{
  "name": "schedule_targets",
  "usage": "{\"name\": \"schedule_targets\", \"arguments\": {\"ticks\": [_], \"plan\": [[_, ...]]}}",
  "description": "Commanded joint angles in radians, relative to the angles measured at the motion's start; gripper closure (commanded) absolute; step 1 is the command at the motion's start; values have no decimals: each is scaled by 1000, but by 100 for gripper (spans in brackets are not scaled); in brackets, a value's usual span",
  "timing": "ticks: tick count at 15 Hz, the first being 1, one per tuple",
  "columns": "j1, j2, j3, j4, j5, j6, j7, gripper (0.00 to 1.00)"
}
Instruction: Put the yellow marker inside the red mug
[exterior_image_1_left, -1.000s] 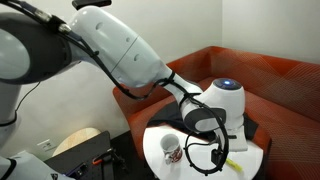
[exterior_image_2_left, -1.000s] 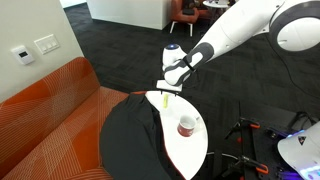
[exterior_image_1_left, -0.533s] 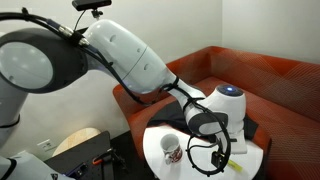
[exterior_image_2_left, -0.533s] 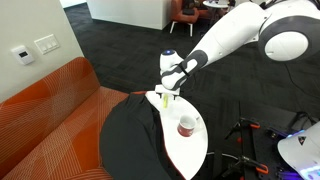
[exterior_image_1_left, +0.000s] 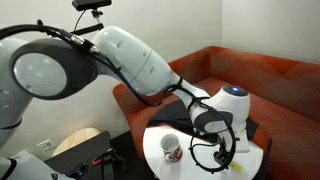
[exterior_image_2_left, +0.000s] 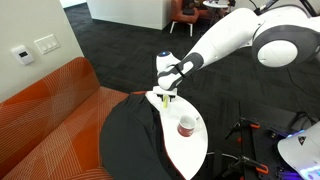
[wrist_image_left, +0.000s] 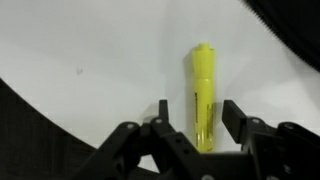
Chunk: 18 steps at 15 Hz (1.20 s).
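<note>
1. Logging an orange sofa (exterior_image_2_left: 45, 115), curving round the table from 9 o'clock in an exterior view and sitting behind it at 12 to 3 o'clock in an exterior view (exterior_image_1_left: 275, 75).

2. Logging a white robot arm (exterior_image_1_left: 130, 60), reaching down over the table; entering from 2 o'clock in an exterior view (exterior_image_2_left: 235, 35).

3. Logging a dark surface (exterior_image_2_left: 125, 140), adjoining the white tabletop at its 9 o'clock side.

4. Logging a round white table (exterior_image_2_left: 192, 150), bearing both task items; also showing in an exterior view (exterior_image_1_left: 158, 160) and filling most of the wrist view (wrist_image_left: 90, 60).

5. Logging the gripper (wrist_image_left: 197, 108), hanging low over the table in both exterior views (exterior_image_1_left: 225, 152) (exterior_image_2_left: 165, 92). Jaws standing apart, flanking the marker's lower half at 9 and 3 o'clock, showing a gap on each side and clamping nothing.

6. Logging the red mug (exterior_image_2_left: 186, 126), standing upright on the white tabletop, apart from the gripper: at 4 o'clock of it in an exterior view, at 9 o'clock of it in an exterior view (exterior_image_1_left: 171, 150).

7. Logging the yellow marker (wrist_image_left: 203, 95), lying flat on the white tabletop, tip pointing to 12 o'clock in the wrist view, lower end disappearing behind the gripper body; glimpsing it just under the gripper in an exterior view (exterior_image_2_left: 163, 99).
</note>
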Motion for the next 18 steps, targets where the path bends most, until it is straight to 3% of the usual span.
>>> {"name": "schedule_targets", "arguments": {"ticks": [1, 2, 5, 7, 18], "plan": [[9, 34, -13, 68, 15, -64, -4, 62], [10, 40, -14, 76, 15, -70, -2, 80], [12, 45, -16, 84, 12, -78, -3, 100], [11, 25, -11, 66, 8, -88, -22, 95], [35, -157, -25, -23, -73, -263, -216, 95]]}}
